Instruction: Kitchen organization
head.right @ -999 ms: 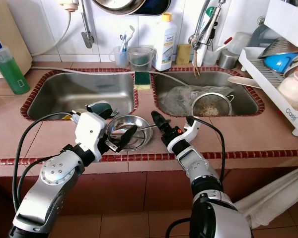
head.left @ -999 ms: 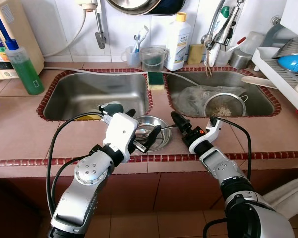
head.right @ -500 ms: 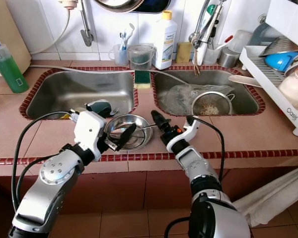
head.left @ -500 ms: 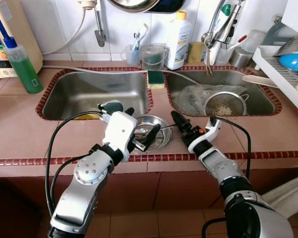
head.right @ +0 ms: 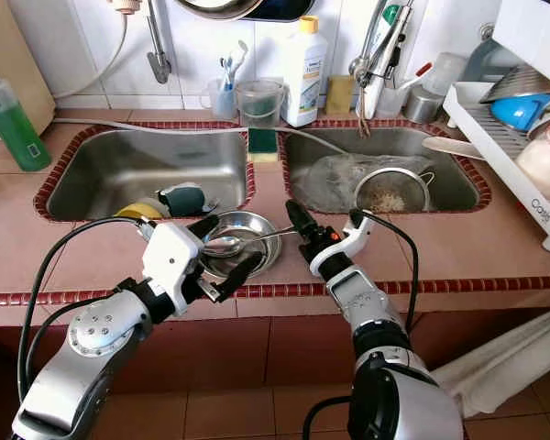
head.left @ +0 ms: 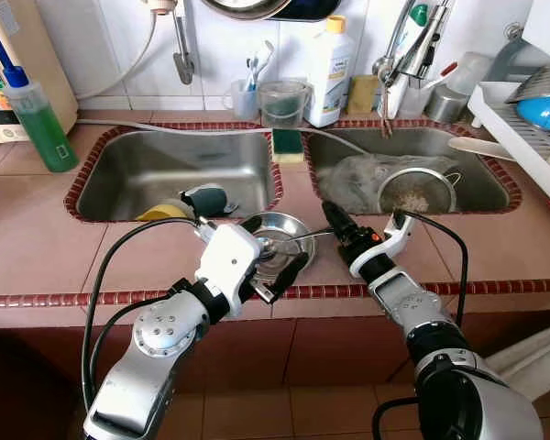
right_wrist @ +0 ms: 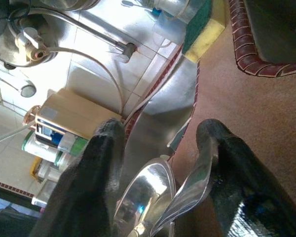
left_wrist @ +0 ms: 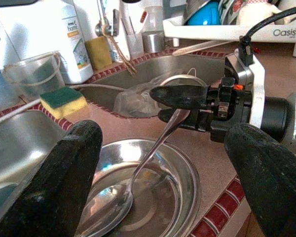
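A shallow steel bowl [head.left: 299, 229] sits on the pink tiled counter between the two sinks. A spoon [head.left: 267, 244] lies in it, its handle reaching out to the right. My left gripper [head.left: 273, 247] is open over the bowl's near left side, one finger at the back rim and one at the front rim. My right gripper [head.left: 328, 211] is just right of the bowl, pointing at it. It is open a little. The spoon handle [right_wrist: 195, 185] runs between its fingers and rests against one of them.
The left sink [head.left: 156, 165] holds a dark teal item [head.left: 207, 197] and a yellow one [head.left: 161, 212]. The right sink holds a strainer [head.left: 412, 192] and clear plastic. A sponge [head.left: 287, 145], a white bottle [head.left: 330, 64], a green bottle [head.left: 38, 119] and a dish rack [head.left: 522, 128] stand around.
My left gripper has moved only slightly toward the counter's front edge, with its fingers still over the bowl. The right gripper and the spoon have hardly moved. The camera shifted slightly.
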### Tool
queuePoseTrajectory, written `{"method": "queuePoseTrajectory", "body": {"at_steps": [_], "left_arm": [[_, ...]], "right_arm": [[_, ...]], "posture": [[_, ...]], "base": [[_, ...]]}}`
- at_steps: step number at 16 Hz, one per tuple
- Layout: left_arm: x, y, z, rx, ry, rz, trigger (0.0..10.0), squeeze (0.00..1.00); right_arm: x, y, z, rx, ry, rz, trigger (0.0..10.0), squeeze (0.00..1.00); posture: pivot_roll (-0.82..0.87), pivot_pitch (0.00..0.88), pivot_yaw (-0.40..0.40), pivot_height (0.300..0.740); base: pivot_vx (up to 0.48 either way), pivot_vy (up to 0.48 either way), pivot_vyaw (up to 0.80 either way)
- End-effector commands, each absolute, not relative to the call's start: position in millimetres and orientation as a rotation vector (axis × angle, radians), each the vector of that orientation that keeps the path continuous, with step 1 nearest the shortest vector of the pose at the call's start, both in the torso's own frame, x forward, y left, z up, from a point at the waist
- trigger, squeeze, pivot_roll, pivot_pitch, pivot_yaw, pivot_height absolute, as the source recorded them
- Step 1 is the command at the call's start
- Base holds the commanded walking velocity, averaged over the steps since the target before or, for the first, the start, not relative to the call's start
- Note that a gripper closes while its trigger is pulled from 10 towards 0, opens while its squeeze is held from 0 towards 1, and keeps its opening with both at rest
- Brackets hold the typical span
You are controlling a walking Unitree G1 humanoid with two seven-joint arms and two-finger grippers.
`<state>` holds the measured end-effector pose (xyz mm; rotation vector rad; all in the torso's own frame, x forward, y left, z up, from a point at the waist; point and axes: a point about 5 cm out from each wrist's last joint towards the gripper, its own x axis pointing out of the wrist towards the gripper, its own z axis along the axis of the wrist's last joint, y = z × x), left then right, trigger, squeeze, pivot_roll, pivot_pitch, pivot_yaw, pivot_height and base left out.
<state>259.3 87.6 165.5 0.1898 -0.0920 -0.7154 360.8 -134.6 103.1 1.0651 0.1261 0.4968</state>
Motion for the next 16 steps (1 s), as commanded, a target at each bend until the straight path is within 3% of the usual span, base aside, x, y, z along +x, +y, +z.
{"method": "queuePoseTrajectory", "body": {"at_steps": [1, 5, 6, 9, 10, 12, 14, 16], "left_arm": [[257.6, 85.7, 168.2, 0.193, -0.096, -0.727, 10.0, 0.0], [257.3, 85.1, 168.6, 0.198, -0.098, -0.734, 10.0, 0.0], [257.5, 85.3, 168.9, 0.2, -0.098, -0.733, 10.0, 0.0], [257.6, 85.1, 169.3, 0.2, -0.098, -0.734, 10.0, 0.0], [257.4, 85.1, 169.5, 0.199, -0.098, -0.734, 10.0, 0.0], [257.1, 84.9, 169.7, 0.199, -0.098, -0.732, 10.0, 0.0], [256.9, 84.7, 170.2, 0.203, -0.1, -0.732, 10.0, 0.0], [256.9, 84.9, 170.1, 0.205, -0.1, -0.731, 10.0, 0.0]], "right_arm": [[364.1, -136.4, 108.8, 1.066, 0.11, 0.495, 0.0, 0.0], [363.6, -138.0, 107.7, 1.076, 0.108, 0.486, 0.0, 0.0], [363.4, -137.9, 107.4, 1.078, 0.107, 0.486, 0.9, 0.0], [362.9, -137.1, 106.5, 1.084, 0.107, 0.486, 1.6, 0.0], [362.8, -136.8, 106.6, 1.087, 0.105, 0.487, 0.9, 0.0], [362.5, -137.0, 105.8, 1.09, 0.104, 0.484, 1.1, 0.0], [362.9, -135.3, 106.7, 1.096, 0.103, 0.488, 0.0, 0.0], [363.5, -134.1, 108.2, 1.104, 0.096, 0.496, 0.0, 0.0]], "posture": [[-0.08, 0.059, -0.007, 0.74], [-0.08, 0.062, -0.001, 0.74], [-0.08, 0.062, 0.0, 0.74], [-0.08, 0.063, 0.001, 0.74], [-0.07, 0.061, 0.001, 0.74], [-0.07, 0.062, 0.001, 0.74], [-0.06, 0.06, 0.0, 0.74], [-0.06, 0.058, 0.0, 0.74]], "base": [[0.0, 0.0, 0.0], [0.0, 0.0, 0.0], [0.0, 0.0, 0.0], [0.0, 0.0, 0.0], [0.0, 0.0, 0.0], [0.0, 0.0, 0.0], [0.0, 0.0, 0.0], [0.0, 0.0, 0.0]]}}
